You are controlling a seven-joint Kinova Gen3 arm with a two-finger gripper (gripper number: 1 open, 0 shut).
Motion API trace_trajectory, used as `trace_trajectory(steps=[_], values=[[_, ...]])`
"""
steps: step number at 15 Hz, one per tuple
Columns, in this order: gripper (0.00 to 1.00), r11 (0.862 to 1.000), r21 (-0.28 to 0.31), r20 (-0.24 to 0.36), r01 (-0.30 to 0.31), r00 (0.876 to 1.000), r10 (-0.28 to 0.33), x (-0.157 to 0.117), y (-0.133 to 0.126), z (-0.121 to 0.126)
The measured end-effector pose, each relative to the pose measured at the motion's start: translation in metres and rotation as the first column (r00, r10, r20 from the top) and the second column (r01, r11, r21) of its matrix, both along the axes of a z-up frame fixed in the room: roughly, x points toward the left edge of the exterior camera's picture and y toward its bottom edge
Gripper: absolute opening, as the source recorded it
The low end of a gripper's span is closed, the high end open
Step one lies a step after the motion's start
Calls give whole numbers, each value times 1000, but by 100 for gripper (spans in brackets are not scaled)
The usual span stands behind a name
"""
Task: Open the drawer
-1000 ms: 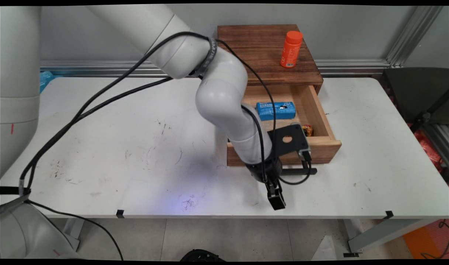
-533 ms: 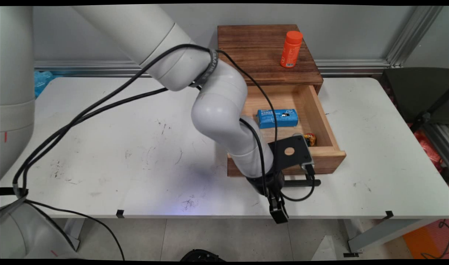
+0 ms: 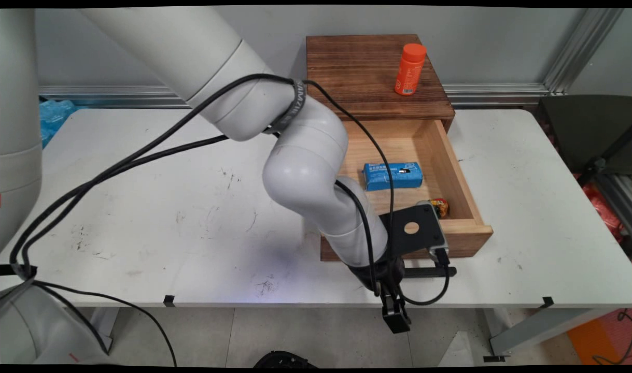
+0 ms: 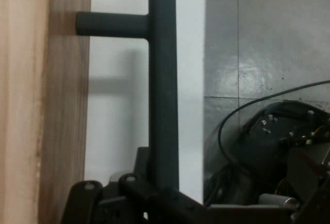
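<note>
Your black two-finger gripper (image 3: 396, 316) hangs past the white table (image 3: 139, 207)'s near edge, clamped on the black bar handle (image 3: 424, 271) of the open wooden drawer (image 3: 463, 228).
Main view: open floor lies beyond your fingers; the drawer has slid farther out than half a second ago, carrying a blue box (image 3: 392, 175).
Hand view: the handle (image 4: 164, 95) runs up from your closed-in linkage, the drawer front (image 4: 46, 121) at your left.
</note>
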State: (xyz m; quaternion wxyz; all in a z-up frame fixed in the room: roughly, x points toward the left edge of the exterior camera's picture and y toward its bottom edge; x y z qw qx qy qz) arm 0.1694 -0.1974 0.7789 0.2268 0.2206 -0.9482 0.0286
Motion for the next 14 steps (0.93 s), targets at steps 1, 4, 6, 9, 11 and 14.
trace_trajectory(steps=[1,4,6,9,11,14], values=[[100,1000,1,-2,2,1000,-2,-1,2,1],[100,1000,3,-10,7,1000,-6,-4,8,3],[100,1000,5,-15,8,1000,-8,-5,12,4],[100,1000,7,-19,12,1000,-11,-7,17,6],[100,1000,10,-21,12,1000,-12,-7,21,8],[100,1000,11,-21,13,1000,-12,-6,23,9]])
